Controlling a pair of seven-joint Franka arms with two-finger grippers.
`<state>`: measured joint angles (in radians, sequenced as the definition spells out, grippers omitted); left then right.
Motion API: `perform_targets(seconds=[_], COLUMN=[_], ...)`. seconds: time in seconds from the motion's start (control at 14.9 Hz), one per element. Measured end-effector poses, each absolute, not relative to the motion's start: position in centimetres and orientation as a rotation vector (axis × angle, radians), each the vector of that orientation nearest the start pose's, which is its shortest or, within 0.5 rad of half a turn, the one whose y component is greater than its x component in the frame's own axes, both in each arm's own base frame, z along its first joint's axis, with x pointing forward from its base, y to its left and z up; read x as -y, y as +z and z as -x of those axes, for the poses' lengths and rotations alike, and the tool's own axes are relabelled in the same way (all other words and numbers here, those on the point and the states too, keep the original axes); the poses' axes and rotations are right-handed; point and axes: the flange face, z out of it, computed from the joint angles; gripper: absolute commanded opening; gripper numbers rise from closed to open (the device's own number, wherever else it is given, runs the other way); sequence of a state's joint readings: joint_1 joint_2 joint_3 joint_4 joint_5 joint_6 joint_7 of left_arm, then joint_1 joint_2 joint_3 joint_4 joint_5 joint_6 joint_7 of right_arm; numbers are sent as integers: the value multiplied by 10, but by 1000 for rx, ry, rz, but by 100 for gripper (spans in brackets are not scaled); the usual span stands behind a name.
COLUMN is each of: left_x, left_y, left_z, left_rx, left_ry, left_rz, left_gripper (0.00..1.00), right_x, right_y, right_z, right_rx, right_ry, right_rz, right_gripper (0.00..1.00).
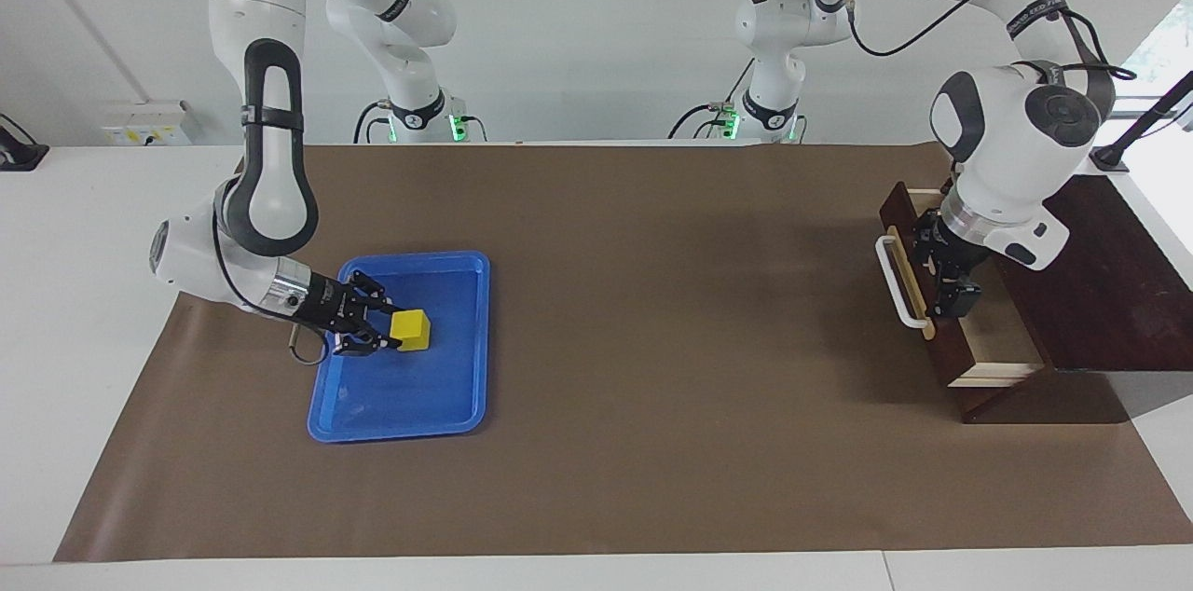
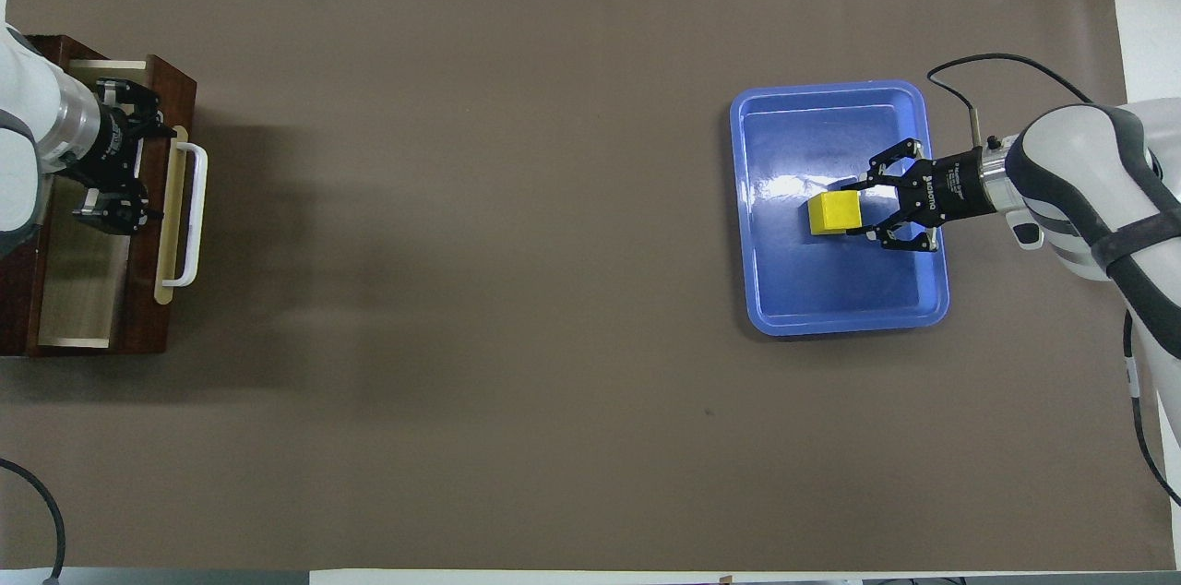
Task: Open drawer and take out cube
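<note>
The drawer [image 1: 1002,335] stands pulled out of the dark slant-topped box [image 1: 1109,283] at the left arm's end of the table, and the pale wood inside it looks bare; it also shows in the overhead view [image 2: 83,290]. My left gripper [image 1: 943,276] hangs open and empty at the drawer's front panel, next to the white handle [image 1: 897,285]; it also shows in the overhead view [image 2: 138,162]. The yellow cube [image 1: 411,330] sits in the blue tray [image 1: 438,405] at the right arm's end. My right gripper [image 1: 387,330] is low over the tray, fingers spread on either side of the cube [image 2: 835,211].
Brown paper [image 1: 652,339] covers the table between the tray [image 2: 830,308] and the box. The right arm's cable [image 2: 978,73] loops over the paper beside the tray. The left arm's wrist [image 1: 1011,153] hangs over the box.
</note>
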<state>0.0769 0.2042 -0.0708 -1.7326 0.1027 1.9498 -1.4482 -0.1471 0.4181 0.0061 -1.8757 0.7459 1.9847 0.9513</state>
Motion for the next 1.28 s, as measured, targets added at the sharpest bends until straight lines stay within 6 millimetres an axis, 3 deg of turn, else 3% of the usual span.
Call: perform_targets(seconds=[0.27,0.4,0.6,0.87,1.01,1.14,1.28], left_x=[-49,-62,-72,-79,-76,-68,-47], left_y=[461,460,458,458,459,472,504], left_z=[-623,-622,-621,-621,-620,-619,-614], left_rx=[2001,2006,2010,1997,1954,1858,1684], left_ry=[-124,-134,-141,-144,-137,-114,-87], left_rz=[2360,2361,2361,2373,2398,2456,2564], left_gripper=[100,100,100,100,100,100,100], right_x=[36,33,34,31,23,16,12], right_y=[296,324,396,501,544,577,601], right_z=[-612,-619,-623,-602,-590,-575,-557], right_rx=[-1753,-1745,-1719,-1653,-1548,-1367,-1088], right_ry=[701,720,641,430,331,245,184], right_rz=[1896,1890,2001,2291,2462,2635,2832], right_gripper=[100,100,100,100,100,100,100])
